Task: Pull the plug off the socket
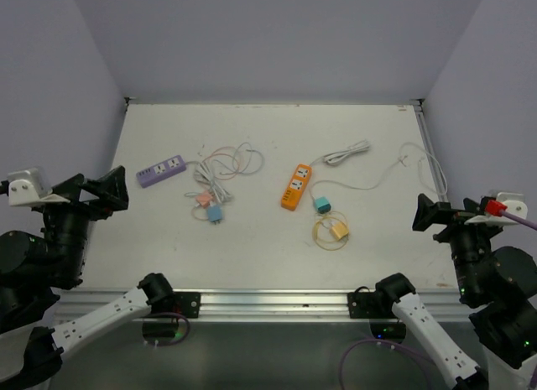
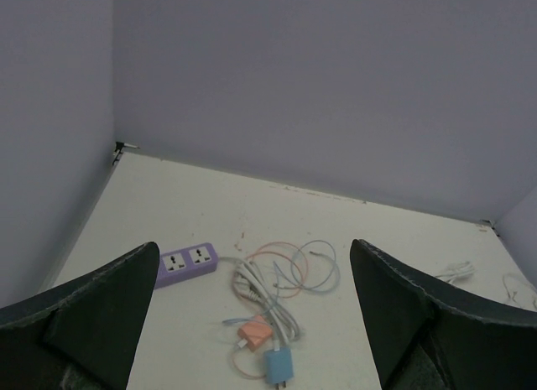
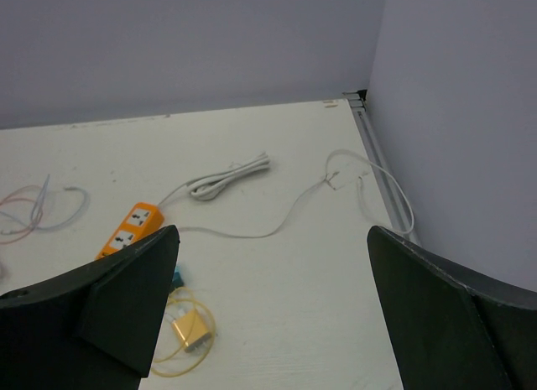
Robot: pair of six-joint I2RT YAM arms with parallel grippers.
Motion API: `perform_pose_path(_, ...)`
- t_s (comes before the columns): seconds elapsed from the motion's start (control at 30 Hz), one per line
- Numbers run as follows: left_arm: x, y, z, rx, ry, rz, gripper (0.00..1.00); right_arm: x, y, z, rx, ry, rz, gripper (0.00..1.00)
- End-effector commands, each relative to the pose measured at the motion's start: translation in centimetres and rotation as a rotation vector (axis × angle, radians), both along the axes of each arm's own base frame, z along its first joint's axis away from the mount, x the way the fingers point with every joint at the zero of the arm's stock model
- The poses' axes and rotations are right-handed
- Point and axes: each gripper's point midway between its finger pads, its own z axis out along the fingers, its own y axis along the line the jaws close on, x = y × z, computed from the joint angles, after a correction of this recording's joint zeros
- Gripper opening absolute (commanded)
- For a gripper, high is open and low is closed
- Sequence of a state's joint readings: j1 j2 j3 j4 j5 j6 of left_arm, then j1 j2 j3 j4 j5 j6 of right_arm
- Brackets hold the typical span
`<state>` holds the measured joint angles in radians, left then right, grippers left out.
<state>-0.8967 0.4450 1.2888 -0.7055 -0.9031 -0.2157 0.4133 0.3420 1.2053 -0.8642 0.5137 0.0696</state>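
Note:
An orange power strip (image 1: pixel 296 186) lies mid-table, also in the right wrist view (image 3: pixel 127 229). A teal plug (image 1: pixel 322 204) lies at its near right side; I cannot tell if it is plugged in. A yellow plug (image 1: pixel 338 231) with a yellow cable lies nearer. A purple power strip (image 1: pixel 162 169) lies at the left with both sockets bare (image 2: pixel 186 262). A pink plug (image 2: pixel 254 333) and a blue plug (image 2: pixel 278 365) lie loose by it. My left gripper (image 1: pixel 113 191) and right gripper (image 1: pixel 422 214) are open, empty, raised at the table's sides.
A coiled white cord (image 2: pixel 268 298) and thin pink and blue cables (image 2: pixel 306 264) lie by the purple strip. A bundled white cable (image 3: pixel 231 176) runs from the orange strip toward the right wall, where a loose white wire (image 3: pixel 377 184) loops along the table edge.

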Motion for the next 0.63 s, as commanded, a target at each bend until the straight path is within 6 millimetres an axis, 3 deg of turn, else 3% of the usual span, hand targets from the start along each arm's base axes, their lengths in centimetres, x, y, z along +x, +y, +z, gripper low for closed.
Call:
perform_pose_path(0.0,-0.5,2.5,-0.1,-0.001,-0.007,0.104,1.00,0.3,-0.4,0.7,-0.027,-0.023,-0.024,0.99)
perform_pose_path(0.6,0.2,1.9,-0.9,0.034,0.018,0.128,1.00,1.2,0.2,1.5,-0.036,-0.032,-0.007,0.99)
